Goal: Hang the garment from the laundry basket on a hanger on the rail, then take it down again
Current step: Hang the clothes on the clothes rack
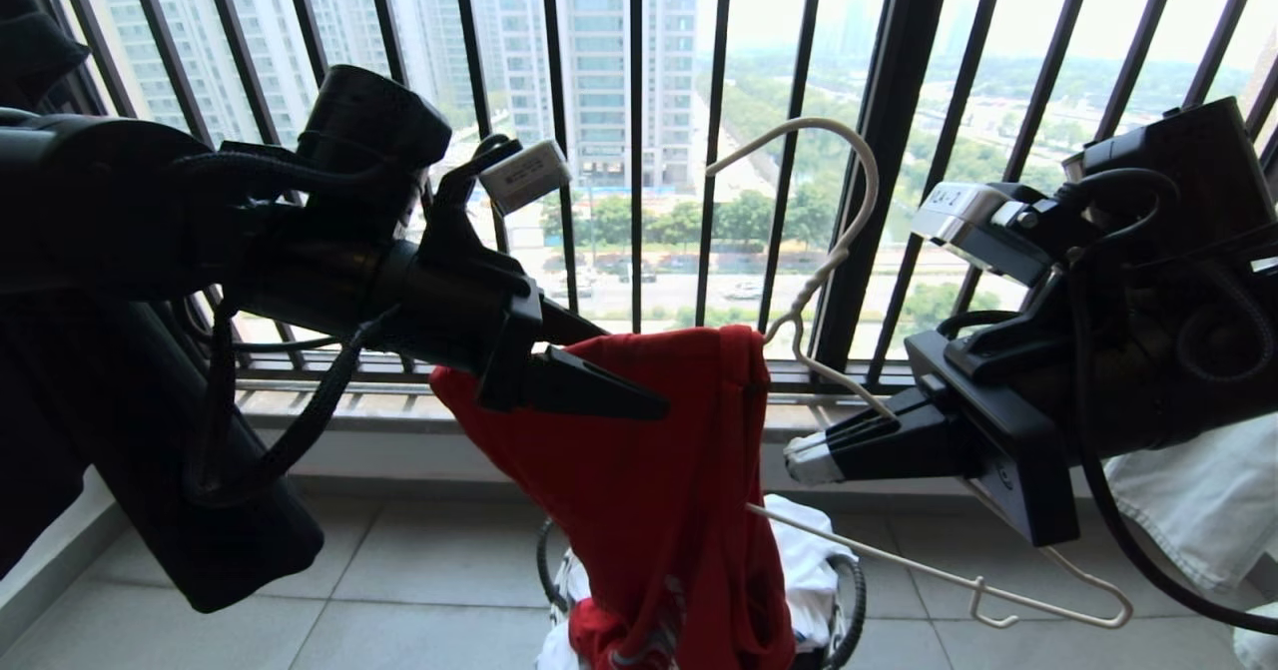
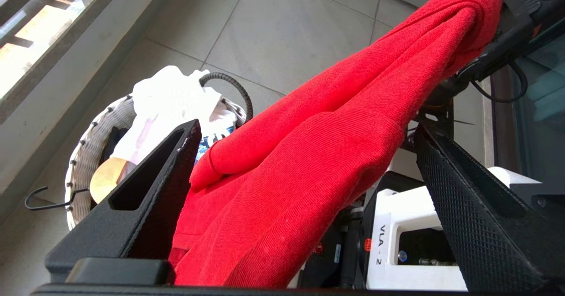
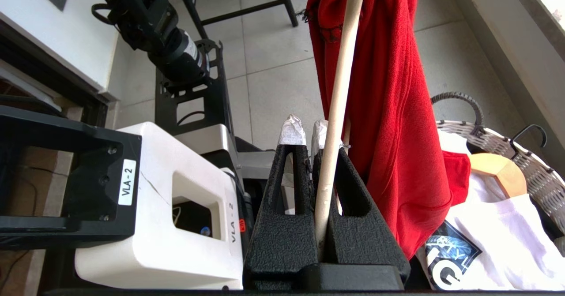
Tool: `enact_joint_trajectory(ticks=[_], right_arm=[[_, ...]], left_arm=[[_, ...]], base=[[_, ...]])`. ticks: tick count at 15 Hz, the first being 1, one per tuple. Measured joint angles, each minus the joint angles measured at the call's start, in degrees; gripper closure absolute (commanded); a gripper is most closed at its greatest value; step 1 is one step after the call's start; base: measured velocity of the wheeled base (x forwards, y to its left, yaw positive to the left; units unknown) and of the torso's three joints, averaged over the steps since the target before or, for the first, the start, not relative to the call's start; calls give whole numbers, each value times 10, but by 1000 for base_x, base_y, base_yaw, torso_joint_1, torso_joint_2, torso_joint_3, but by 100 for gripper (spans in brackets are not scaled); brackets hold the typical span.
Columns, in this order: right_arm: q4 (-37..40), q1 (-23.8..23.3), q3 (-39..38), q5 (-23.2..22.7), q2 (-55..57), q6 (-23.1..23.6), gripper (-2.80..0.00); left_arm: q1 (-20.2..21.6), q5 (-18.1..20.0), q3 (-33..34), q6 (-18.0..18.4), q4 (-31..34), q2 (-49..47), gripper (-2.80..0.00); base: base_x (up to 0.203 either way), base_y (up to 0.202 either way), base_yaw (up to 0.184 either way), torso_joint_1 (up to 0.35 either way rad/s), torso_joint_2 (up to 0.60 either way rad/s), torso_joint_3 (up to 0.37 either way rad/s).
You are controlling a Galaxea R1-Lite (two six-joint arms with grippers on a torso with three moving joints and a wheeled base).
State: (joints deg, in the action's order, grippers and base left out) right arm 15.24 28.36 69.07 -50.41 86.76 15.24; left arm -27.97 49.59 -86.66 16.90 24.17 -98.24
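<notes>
Clamped tight on the lower arm of the hanger (image 1: 859,251), our right gripper (image 1: 814,458) holds it up before the window railing (image 1: 889,151), while our left gripper (image 1: 609,375) stands with its jaws spread wide and holds nothing, the red cloth lying between its fingers (image 2: 145,185) in the left wrist view without being pinched. Going from large to small: the garment (image 1: 639,470) is the biggest thing before us, draped over one end of the hanger and falling in a long fold, its long axis running nearly straight down, its lower end hanging clear of the laundry basket (image 1: 849,600) on the tiled floor (image 1: 429,590). The hanger itself sits tilted, hook up and leaning toward the railing, its free arm sloping down to our right with the small notch at its tip. In the basket we see a white garment (image 3: 499,238) and a wooden hanger (image 3: 499,172). We judge the shirt only half on: it hangs from one shoulder of the wire, so a jolt or further tilt could let it slide off into the basket. If the left jaws close on both layers of cloth, we might drag it off the wire instead of spreading it. The rail is not in sight.
</notes>
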Motion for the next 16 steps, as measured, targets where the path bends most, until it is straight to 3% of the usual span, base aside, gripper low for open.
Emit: enact_joint_trajectory(ticks=[5,9,10,16], right_arm=[[2,0,1,0,3,1,0],[0,1,1,-1,4,0,0],[0,1,1,-1,4,0,0],[-2,0,1,-1,3,0,0]], left_arm=[[-2,-11,-12,-2,85,12,-280],[-1,-12,-14,-1,87,16,-280],[-1,-12,-14,-1,87,17,0],[-1,-12,-14,2,86,16,0]], base=[[0,0,0,0,0,0],[0,0,0,0,0,0],[0,0,0,0,0,0],[0,0,0,0,0,0]])
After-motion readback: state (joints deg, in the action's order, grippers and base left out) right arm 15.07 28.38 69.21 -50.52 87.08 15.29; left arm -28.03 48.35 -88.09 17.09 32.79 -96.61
